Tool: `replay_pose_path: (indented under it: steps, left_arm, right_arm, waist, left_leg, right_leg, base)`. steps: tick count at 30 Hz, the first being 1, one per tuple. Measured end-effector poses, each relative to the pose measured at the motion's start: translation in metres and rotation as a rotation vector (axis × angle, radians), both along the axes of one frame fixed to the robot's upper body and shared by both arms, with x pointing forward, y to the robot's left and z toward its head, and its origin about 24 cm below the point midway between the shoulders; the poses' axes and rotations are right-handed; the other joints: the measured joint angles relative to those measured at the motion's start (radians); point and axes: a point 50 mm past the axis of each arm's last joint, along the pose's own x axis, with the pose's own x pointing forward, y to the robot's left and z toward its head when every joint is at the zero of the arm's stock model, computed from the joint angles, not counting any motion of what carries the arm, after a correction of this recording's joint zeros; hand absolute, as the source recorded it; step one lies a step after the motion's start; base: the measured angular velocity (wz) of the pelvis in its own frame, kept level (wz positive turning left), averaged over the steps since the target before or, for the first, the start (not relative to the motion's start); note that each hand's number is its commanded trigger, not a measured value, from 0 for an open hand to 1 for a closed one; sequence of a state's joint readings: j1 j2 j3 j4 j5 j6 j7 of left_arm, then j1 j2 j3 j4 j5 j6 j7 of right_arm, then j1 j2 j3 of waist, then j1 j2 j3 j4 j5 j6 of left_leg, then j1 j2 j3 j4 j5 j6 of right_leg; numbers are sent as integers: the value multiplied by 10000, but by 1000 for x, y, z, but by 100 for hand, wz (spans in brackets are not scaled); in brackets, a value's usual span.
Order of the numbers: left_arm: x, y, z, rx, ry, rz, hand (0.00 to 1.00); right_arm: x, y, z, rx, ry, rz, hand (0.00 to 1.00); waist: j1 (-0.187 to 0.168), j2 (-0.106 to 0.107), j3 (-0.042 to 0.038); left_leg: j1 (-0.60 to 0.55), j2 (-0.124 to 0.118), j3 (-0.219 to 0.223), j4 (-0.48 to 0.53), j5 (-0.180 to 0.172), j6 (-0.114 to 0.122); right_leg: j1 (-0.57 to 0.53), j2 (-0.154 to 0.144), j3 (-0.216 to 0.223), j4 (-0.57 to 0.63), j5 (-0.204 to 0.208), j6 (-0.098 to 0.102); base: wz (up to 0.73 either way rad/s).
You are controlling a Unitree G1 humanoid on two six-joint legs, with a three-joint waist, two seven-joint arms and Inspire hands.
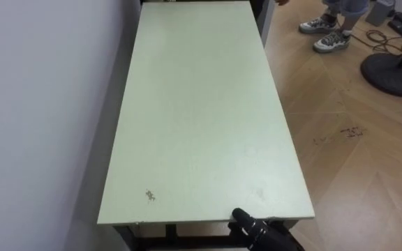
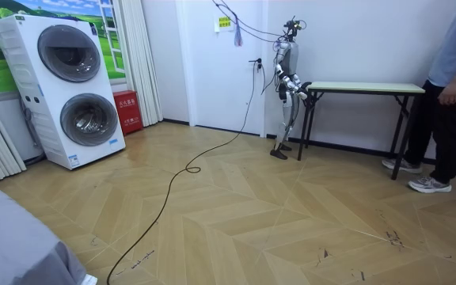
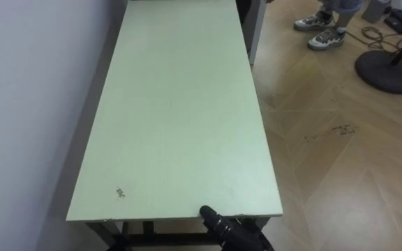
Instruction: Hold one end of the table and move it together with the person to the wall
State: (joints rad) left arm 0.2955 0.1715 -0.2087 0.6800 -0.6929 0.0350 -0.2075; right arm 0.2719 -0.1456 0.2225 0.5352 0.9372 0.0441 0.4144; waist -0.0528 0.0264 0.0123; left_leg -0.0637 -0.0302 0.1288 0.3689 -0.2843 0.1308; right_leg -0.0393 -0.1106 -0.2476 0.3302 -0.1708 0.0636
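Note:
A long pale green table (image 1: 201, 104) on dark legs stands lengthwise against a white wall (image 1: 40, 118) on my left. I stand at its near short end (image 2: 311, 85). My right hand (image 1: 255, 229) is dark and sits at the near edge, close to the right corner, partly below the tabletop; its fingers are hidden. A person (image 2: 450, 87) in a blue top and dark trousers stands at the far end, one hand hanging beside that end of the table. Another person's grey shoes (image 1: 330, 33) show past the far right corner.
A round black stand base (image 1: 394, 73) and cables lie on the wood floor to the far right. In the room view a stacked washer and dryer (image 2: 66, 87), a red box (image 2: 127, 111) and curtains stand behind me, with open floor between.

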Motion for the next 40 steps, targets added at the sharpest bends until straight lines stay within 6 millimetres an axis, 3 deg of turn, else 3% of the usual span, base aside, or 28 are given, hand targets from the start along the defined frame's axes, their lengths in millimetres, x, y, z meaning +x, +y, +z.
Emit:
replay_pose_path:
  steps: [6,11,15,27,37,40]
  left_arm:
    - [-12,11,-9,502,742,-77,0]
    - [-17,12,-11,520,980,-8,0]
    - [-22,14,-15,591,1302,13,0]
    - [-24,18,-17,632,1411,-127,0]
    - [-36,28,-22,1573,2192,-370,0]
    - [-38,31,-23,1986,2411,-440,0]
  right_arm:
    - [-4,-8,-5,-510,-128,811,0]
    - [-21,-25,-26,-2124,1507,1872,0]
    - [-25,-27,-26,-1911,1475,2071,0]
    - [-25,-29,-27,-1750,1169,3662,0]
    - [-32,-43,-39,-3106,2356,3006,0]
    - [-38,-47,-42,-3491,2783,2683,0]
  waist:
    - [-7,-11,0]
    - [205,-25,16]
    - [336,-36,22]
    - [328,-52,44]
    - [335,-176,-47]
    - [310,-181,-35]
  left_leg:
    - [67,-1,-109,-39,0,-2]
    - [42,-6,-223,-39,-9,-16]
    - [48,32,-281,13,-40,-66]
    - [20,27,-371,96,-69,-102]
    - [264,-2,-445,-81,-54,-88]
    - [355,-26,-537,-133,-54,-89]
  right_leg:
    - [211,60,-10,-251,47,8]
    - [219,51,-149,-216,48,9]
    - [290,58,-384,-232,45,12]
    - [289,80,-303,-207,43,14]
    - [603,83,-421,-415,43,14]
    - [811,88,-551,-609,46,14]
  base:
    - [5]
    - [7]
    - [5]
    - [1]
    - [4]
    - [9]
